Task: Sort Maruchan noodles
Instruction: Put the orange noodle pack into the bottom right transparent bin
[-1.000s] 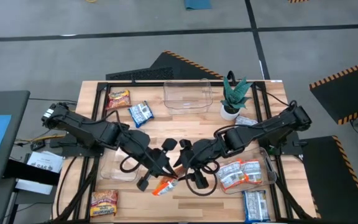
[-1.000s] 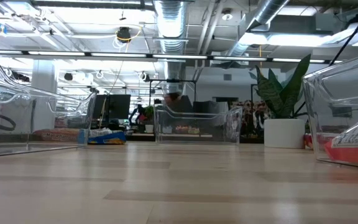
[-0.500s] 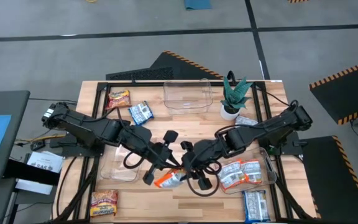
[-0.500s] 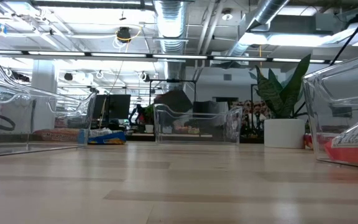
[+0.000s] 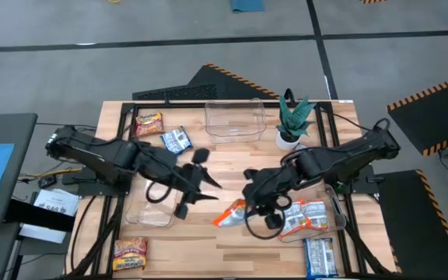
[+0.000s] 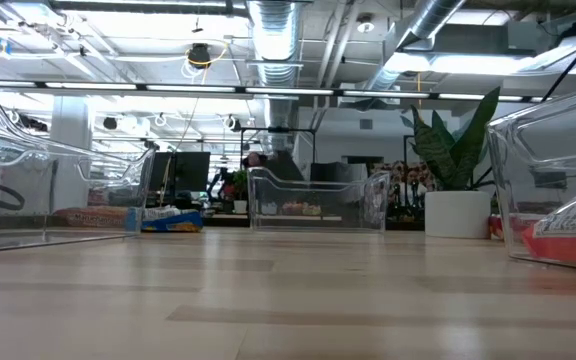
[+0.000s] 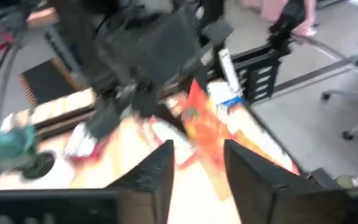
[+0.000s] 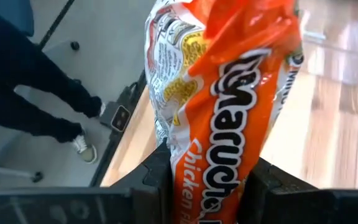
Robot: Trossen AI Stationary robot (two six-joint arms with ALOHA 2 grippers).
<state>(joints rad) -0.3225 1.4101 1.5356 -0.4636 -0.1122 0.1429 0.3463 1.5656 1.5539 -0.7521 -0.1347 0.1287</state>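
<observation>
- Step in hand, as I judge it: the right gripper [image 8: 207, 177] carries one orange packet [image 5: 232, 212] of the Maruchan noodles above mid-table, its fingers clamped on the packet's lower end.
- Next move likely calls for a carry to the clear bin [image 5: 333, 204] at the right, where like packets [image 5: 300, 215] lie.
- The left gripper [image 7: 199, 163] hangs empty nearby, fingers apart.
- The packet is glossy, crinkled film, flat and rectangular; the bin is rigid and transparent; the table [image 5: 232, 159] is pale wood.

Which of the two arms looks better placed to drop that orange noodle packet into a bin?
The right. Its gripper is shut on the orange Maruchan packet, beside the clear bin holding similar packets. The left gripper is open and empty.
</observation>
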